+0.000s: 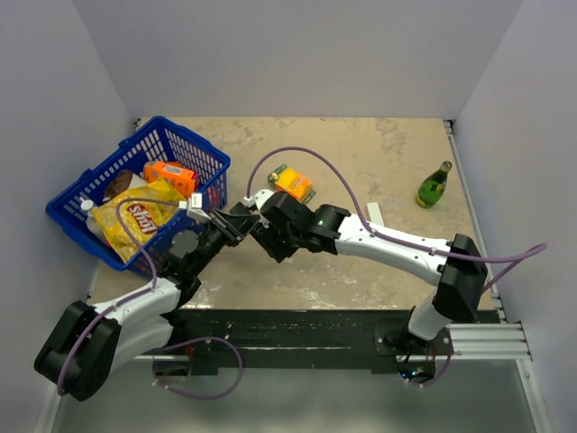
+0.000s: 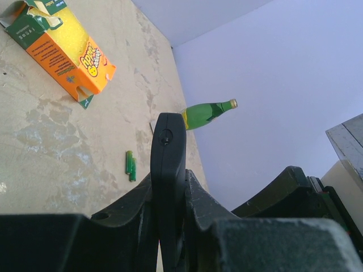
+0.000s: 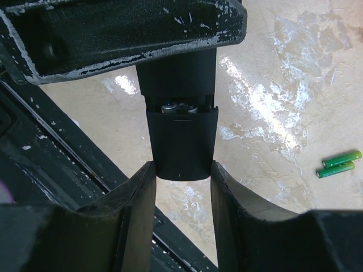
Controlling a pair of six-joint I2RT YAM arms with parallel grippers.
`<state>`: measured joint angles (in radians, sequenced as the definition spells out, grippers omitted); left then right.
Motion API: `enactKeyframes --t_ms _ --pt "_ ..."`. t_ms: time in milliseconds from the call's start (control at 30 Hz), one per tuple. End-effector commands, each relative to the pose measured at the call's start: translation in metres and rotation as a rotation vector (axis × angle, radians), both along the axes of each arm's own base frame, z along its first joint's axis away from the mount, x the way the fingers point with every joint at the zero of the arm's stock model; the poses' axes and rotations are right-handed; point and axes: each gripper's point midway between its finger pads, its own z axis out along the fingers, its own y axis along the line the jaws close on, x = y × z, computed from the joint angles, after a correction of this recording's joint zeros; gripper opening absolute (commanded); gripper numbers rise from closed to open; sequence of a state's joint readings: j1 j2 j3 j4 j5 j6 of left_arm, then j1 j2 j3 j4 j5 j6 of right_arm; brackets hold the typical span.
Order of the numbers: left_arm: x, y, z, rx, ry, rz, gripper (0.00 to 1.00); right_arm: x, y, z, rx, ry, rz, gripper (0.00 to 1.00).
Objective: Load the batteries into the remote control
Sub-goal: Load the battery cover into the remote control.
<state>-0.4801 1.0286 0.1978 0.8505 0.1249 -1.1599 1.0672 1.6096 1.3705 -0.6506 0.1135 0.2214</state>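
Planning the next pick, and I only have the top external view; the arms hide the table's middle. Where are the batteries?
Observer: Both batteries lie side by side on the table, in neither gripper; the right wrist view shows them.
Operator: Who holds the remote?
Observer: The left gripper clamps the remote control edge-on between its fingers.
Operator: And its cover?
Observer: The right gripper pinches the cover, which is not fully seated: a gap shows silver metal inside.
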Motion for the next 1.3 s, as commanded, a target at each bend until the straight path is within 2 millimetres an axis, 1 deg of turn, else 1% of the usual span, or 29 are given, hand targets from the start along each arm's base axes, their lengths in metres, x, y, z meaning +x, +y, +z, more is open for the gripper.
enactKeyframes --t_ms 0,267,633,967,1267 --pt "-0.005 -0.004 0.026 -0.074 -0.078 -0.029 0.00 0.003 0.005 0.025 0.036 -0.047 0.013 0.23" --pt "-0.007 -0.005 0.030 -0.086 -0.084 -0.041 0.00 0.001 0.007 0.024 0.029 -0.045 0.028 0.23" --pt "-0.011 -0.005 0.036 -0.119 -0.092 -0.048 0.00 0.004 0.004 0.021 -0.006 -0.051 0.012 0.24" --pt "-0.015 -0.004 0.041 -0.159 -0.097 -0.061 0.00 0.005 0.007 0.020 -0.005 -0.047 0.015 0.24" --pt "-0.019 -0.005 0.045 -0.184 -0.102 -0.078 0.00 0.006 0.006 0.022 -0.017 -0.055 0.021 0.28"
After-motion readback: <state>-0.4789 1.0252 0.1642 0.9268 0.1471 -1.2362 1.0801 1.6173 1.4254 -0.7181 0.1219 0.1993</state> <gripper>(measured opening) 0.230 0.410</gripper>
